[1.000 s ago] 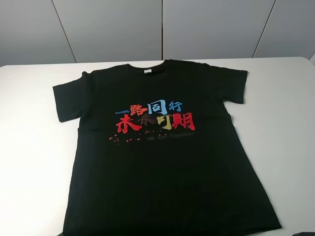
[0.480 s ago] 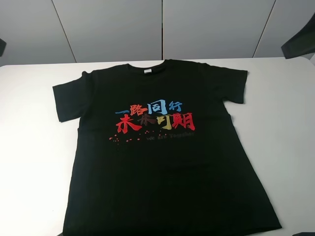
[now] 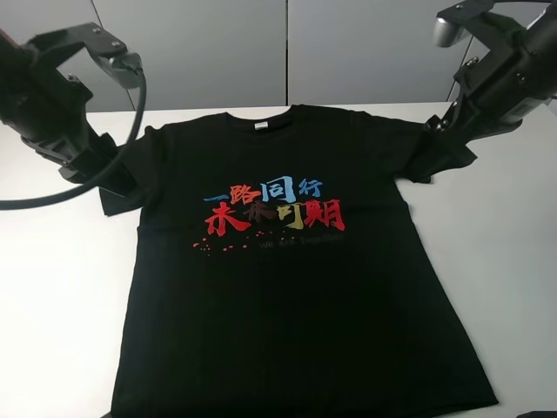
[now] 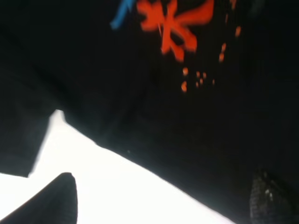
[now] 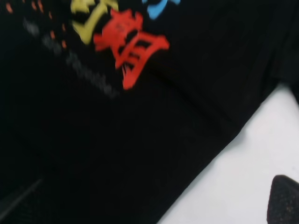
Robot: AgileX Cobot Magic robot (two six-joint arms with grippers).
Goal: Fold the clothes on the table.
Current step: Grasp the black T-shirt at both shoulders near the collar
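Note:
The black T-shirt (image 3: 287, 296) lies flat and face up on the white table (image 3: 52, 287), collar at the far side, with red, blue and yellow characters on the chest. My left gripper (image 3: 109, 170) hovers over the shirt's left sleeve. In the left wrist view (image 4: 166, 205) its fingers stand wide apart and empty above the shirt (image 4: 140, 93) and bare table (image 4: 117, 186). My right gripper (image 3: 444, 152) hovers over the right sleeve. In the right wrist view (image 5: 149, 205) it is open and empty over the shirt's side (image 5: 117, 140) and the table (image 5: 243, 177).
Grey wall panels (image 3: 287, 43) stand behind the table's far edge. White tabletop shows on both sides of the shirt. A small dark object (image 3: 535, 414) sits at the near right corner. The shirt's hem reaches the near edge of the view.
Both arms have come into view from the sides and moved down over the two sleeves. The shirt has not moved.

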